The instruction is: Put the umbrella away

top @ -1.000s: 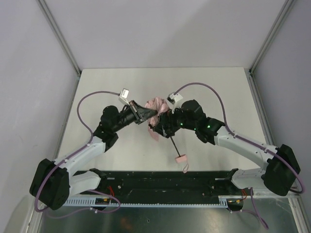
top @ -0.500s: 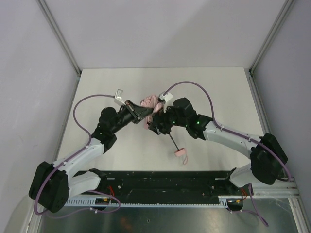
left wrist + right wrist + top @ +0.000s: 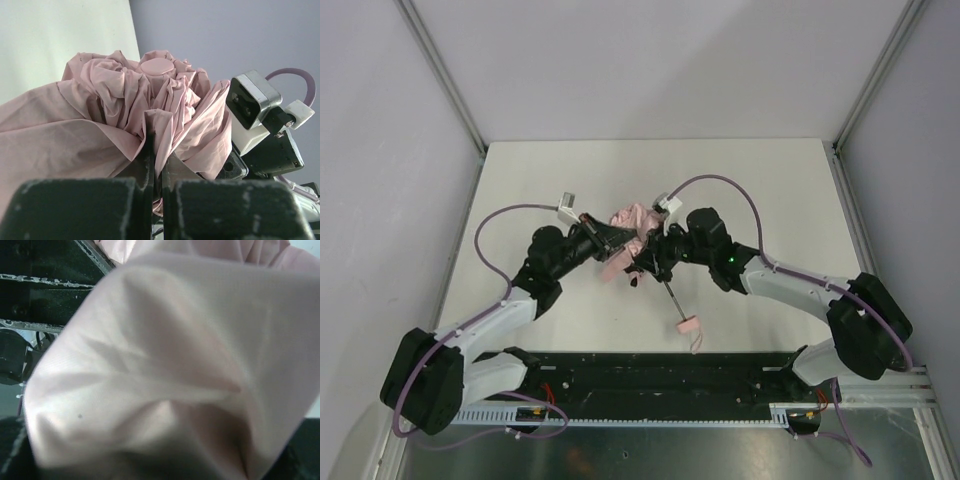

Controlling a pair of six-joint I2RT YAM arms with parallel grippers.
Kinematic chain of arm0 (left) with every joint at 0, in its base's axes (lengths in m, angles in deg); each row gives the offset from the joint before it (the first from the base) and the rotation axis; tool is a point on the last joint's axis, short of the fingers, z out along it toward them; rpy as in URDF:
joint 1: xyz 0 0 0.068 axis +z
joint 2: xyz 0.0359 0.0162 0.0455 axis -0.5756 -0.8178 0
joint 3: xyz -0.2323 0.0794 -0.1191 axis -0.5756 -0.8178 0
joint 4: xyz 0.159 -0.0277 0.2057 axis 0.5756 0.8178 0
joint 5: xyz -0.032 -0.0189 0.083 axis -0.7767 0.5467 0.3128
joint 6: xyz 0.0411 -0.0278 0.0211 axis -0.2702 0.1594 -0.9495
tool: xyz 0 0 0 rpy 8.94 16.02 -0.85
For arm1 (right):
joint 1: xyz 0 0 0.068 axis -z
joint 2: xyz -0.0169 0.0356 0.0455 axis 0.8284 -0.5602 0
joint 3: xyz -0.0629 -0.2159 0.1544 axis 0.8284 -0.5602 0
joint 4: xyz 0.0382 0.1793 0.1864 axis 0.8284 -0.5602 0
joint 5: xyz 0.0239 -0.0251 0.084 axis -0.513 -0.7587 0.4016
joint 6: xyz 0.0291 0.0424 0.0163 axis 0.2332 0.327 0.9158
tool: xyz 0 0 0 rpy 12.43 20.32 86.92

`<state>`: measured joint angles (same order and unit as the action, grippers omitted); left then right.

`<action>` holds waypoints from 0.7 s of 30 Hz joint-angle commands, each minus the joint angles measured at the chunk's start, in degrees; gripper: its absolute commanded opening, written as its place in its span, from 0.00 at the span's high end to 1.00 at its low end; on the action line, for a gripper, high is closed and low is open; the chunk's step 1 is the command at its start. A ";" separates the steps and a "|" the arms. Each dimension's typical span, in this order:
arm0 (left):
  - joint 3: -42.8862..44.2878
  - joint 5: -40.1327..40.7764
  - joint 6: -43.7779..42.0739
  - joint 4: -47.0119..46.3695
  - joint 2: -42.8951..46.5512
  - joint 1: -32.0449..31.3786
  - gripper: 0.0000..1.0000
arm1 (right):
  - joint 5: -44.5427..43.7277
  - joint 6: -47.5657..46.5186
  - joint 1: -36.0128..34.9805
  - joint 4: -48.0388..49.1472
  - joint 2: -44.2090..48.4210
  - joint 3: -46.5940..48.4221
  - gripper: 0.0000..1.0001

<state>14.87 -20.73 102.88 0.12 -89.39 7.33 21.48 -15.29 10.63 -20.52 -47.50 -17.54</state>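
The umbrella (image 3: 628,217) is a crumpled pale pink bundle held just above the white table between both arms. Its thin black shaft (image 3: 672,299) slants toward the front, ending in a small pink handle (image 3: 687,325) with a loop hanging above the table. My left gripper (image 3: 611,240) is shut on a fold of the umbrella's fabric (image 3: 125,100); its fingers (image 3: 146,155) pinch the cloth below the round top cap (image 3: 156,66). My right gripper (image 3: 645,262) is pressed into the fabric from the right. Pink cloth (image 3: 165,365) fills the right wrist view and hides its jaws.
The white table (image 3: 770,200) is walled by grey panels on three sides. A black rail (image 3: 650,370) runs along the near edge by the arm bases. Purple cables (image 3: 730,185) loop above both wrists.
My right gripper has moved left into the umbrella fabric, which now covers its camera. The left gripper has barely moved, still holding the cloth. The handle has hardly moved.
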 commanded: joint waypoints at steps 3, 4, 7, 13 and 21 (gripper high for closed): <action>1.54 -12.35 1.37 -3.22 -2.09 -2.66 0.85 | 8.72 6.26 2.26 12.59 1.06 -4.95 1.00; 1.54 -12.92 0.45 -3.06 -2.01 -2.19 0.72 | 10.12 6.84 3.08 12.07 1.05 -5.43 1.00; 1.67 -13.86 -4.15 0.49 -0.42 -0.70 0.38 | 17.78 8.79 7.05 10.01 -0.23 -6.00 1.00; 3.10 -11.32 -13.55 16.56 5.20 -0.02 0.02 | 26.73 5.22 11.08 4.47 -1.92 -6.82 1.00; 6.82 -7.10 -9.37 26.24 3.33 -0.37 0.01 | 27.81 5.30 11.60 8.57 -2.18 -7.14 1.00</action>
<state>17.71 -29.13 92.77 21.57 -83.93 7.04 46.07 -9.21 22.26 -17.35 -50.19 -25.11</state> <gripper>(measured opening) 0.993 0.450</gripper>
